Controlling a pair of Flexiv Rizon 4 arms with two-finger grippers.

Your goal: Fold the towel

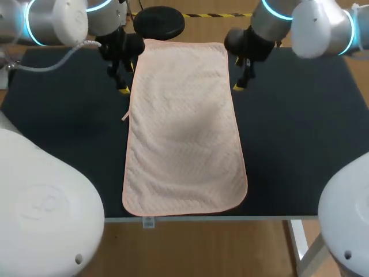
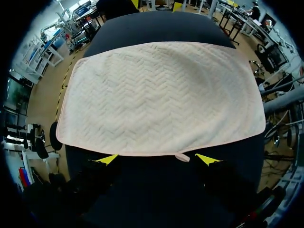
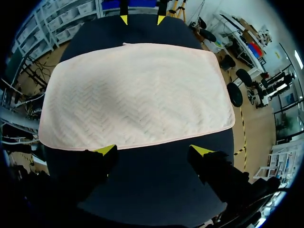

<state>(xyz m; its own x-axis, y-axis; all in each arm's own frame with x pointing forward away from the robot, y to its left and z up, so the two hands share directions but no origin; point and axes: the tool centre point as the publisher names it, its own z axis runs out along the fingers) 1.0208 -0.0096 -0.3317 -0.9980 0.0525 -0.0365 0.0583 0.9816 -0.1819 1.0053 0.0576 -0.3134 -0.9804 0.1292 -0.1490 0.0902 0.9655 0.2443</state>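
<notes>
Two hands spread wide, empty: left hand (image 2: 157, 159), right hand (image 3: 153, 150) flank upper-frame end of flat pale pink quilted rectangular towel (image 1: 184, 127) on dark counter (image 1: 300, 127); likely staged for corner pinches.

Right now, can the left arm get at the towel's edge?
Probably yes: the left pincer is open just beside the towel, whose edge lies straight ahead of it, with only bare table between.

Even light, soft shadow on towel (image 1: 184, 144)
</notes>
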